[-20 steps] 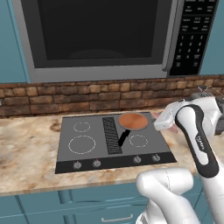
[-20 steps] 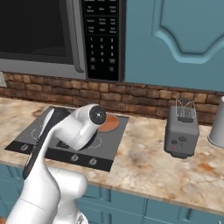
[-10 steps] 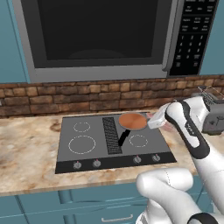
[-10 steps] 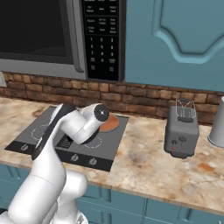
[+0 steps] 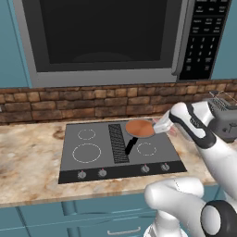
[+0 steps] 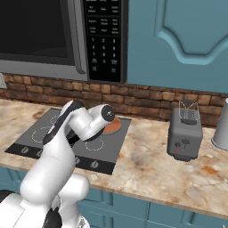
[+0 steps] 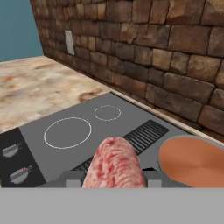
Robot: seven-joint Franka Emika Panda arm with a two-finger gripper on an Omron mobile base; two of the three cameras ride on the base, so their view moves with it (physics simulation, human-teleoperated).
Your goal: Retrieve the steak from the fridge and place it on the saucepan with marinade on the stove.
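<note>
The gripper (image 7: 113, 181) is squeezed tight on the steak (image 7: 114, 165), a pink lumpy bit of meat w/ pale streaks that sticks out between the two small dark tips at 6 o'clock in the hand view. In the left base view the hand (image 5: 163, 125) reaches in from 3 o'clock & hangs just beside the saucepan (image 5: 140, 128), at the pan's right edge. The pan is round, red-brown inside, w/ a short black handle pointing toward 7 o'clock, & it sits on the stove (image 5: 92, 164) at the back right burner. In the hand view the pan (image 7: 192, 161) is at 4 o'clock, just beside the steak; I can't tell if they touch. The stove is flat & dark grey, w/ white rings, a black grille (image 5: 116, 142) in the middle & knobs (image 5: 102, 172) along the front. It is set in a speckled counter (image 5: 28, 162). A brick wall (image 5: 69, 104) runs behind it & a big microwave (image 5: 106, 37) hangs above. In the right base view a grey toaster (image 6: 185, 136) stands on the counter, well apart from the stove at 3 o'clock.
</note>
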